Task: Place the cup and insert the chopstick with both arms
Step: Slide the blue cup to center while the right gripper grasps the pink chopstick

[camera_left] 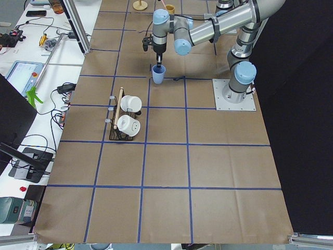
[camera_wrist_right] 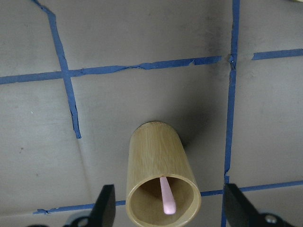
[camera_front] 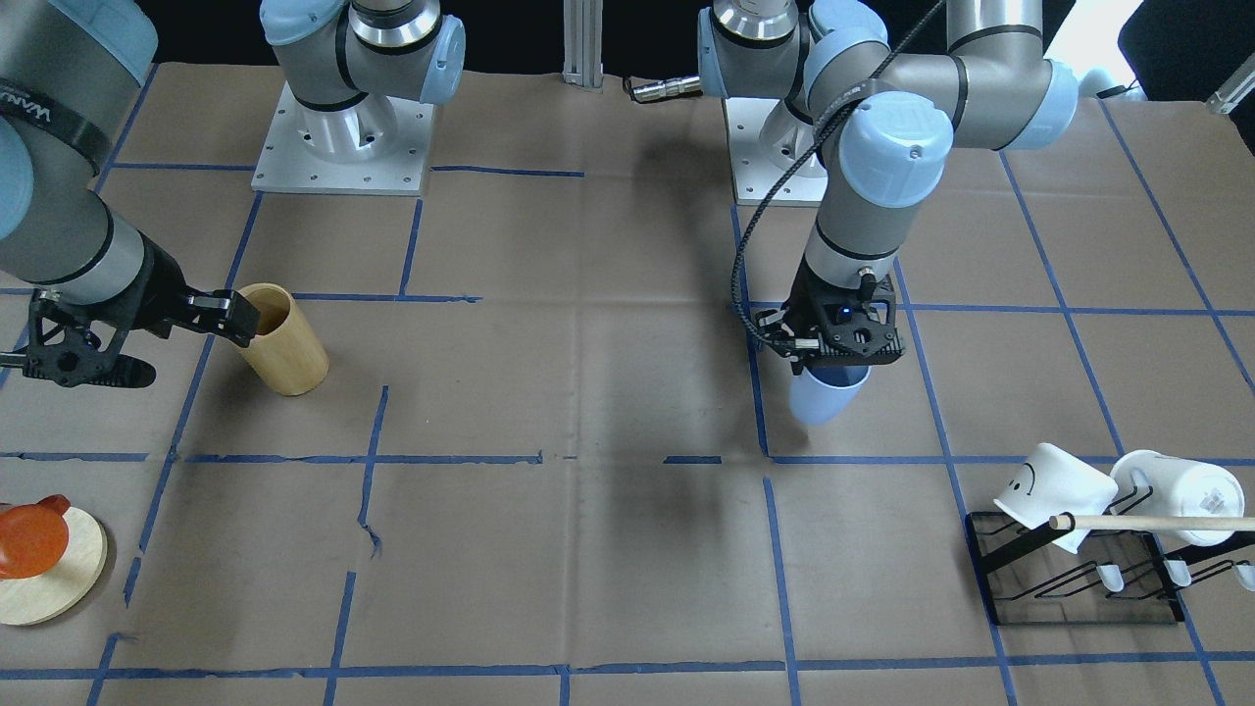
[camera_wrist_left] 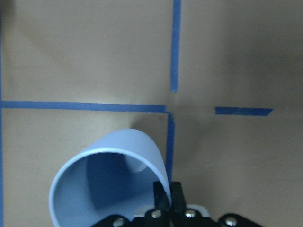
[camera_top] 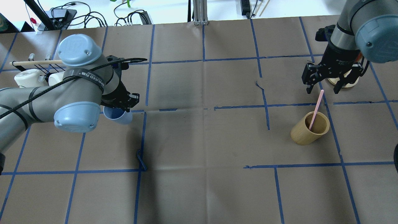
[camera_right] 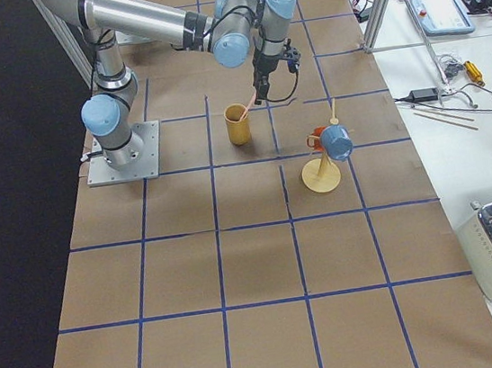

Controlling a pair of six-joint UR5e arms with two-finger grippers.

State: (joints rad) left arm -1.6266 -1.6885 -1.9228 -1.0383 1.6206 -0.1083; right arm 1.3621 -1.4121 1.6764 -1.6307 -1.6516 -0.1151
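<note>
My left gripper [camera_front: 833,343] is shut on the rim of the light-blue cup [camera_front: 822,397] and holds it slightly tilted, low over the table. I cannot tell if its base touches. In the left wrist view the fingers [camera_wrist_left: 163,196] pinch the cup's wall [camera_wrist_left: 118,156]. The pale-pink chopstick [camera_top: 315,107] stands leaning inside the tan wooden cylinder [camera_top: 310,129]. My right gripper [camera_top: 323,84] is open and empty just above the stick's top end. In the right wrist view the stick [camera_wrist_right: 166,201] lies between my spread fingers [camera_wrist_right: 105,208].
A black rack [camera_front: 1079,579] with two white mugs [camera_front: 1054,485] and a long wooden rod [camera_front: 1147,523] stands near the left arm. A round wooden stand [camera_front: 59,579] with an orange piece sits beyond the right gripper. Blue tape lines grid the brown paper.
</note>
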